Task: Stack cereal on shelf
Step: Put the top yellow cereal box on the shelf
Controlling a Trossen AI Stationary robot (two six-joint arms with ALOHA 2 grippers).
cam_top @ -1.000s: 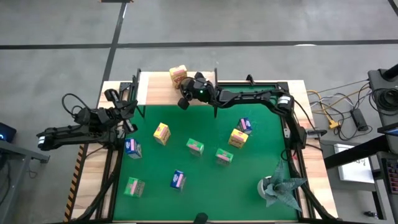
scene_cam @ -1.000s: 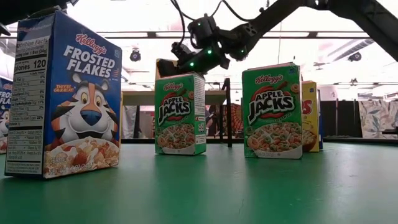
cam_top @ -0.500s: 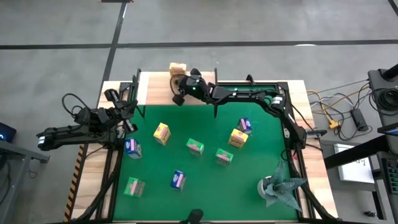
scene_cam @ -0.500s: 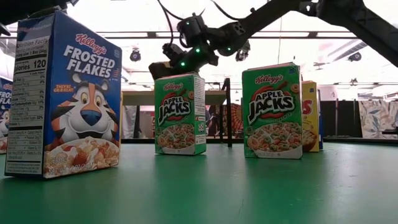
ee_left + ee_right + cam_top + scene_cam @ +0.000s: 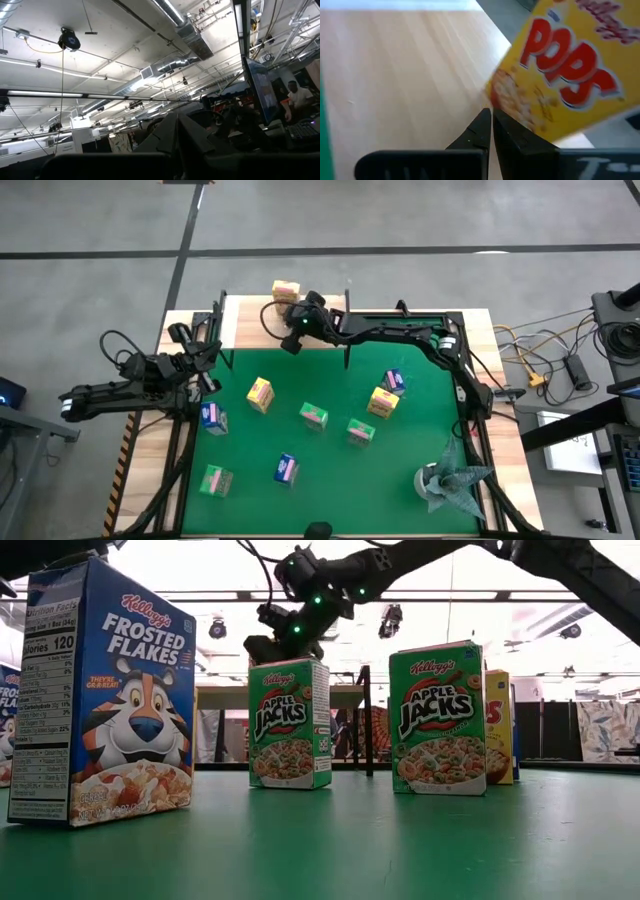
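R tool [image 5: 296,318] is sitting over the shelf [image 5: 250,320] at the far edge of the surface, fingers pinched together w/ nothing between them, per the R wrist view. The yellow Pops box [image 5: 286,290] is resting on the shelf's far edge just beyond the tool, apart from the fingertips [image 5: 487,122] or maybe barely brushing them; can't tell which. So that box looks placed and let go. The relation that's mattering for the next move, as I'm judging it: all other cereal is lying on the green mat [image 5: 430,380], toward the near side from the R tool, so the arm is needing to swing back away from the shelf. Closest candidates for R arm look like the blue box [image 5: 393,382] and yellow box [image 5: 382,402], sitting touching or nearly so toward the right edge, near the R arm's base side. The yellow box [image 5: 260,394], blue box [image 5: 212,417] and green box [image 5: 213,480] are lying nearer the left edge, closer to the L tool [image 5: 205,360], which is waiting at the left edge, pointing up at the ceiling in its wrist view, fingers closed together and empty. Green boxes [image 5: 314,416] and [image 5: 361,431] are standing upright mid-mat, and another blue box [image 5: 286,469] is nearer the near edge. Roughly one of nine is looking done.
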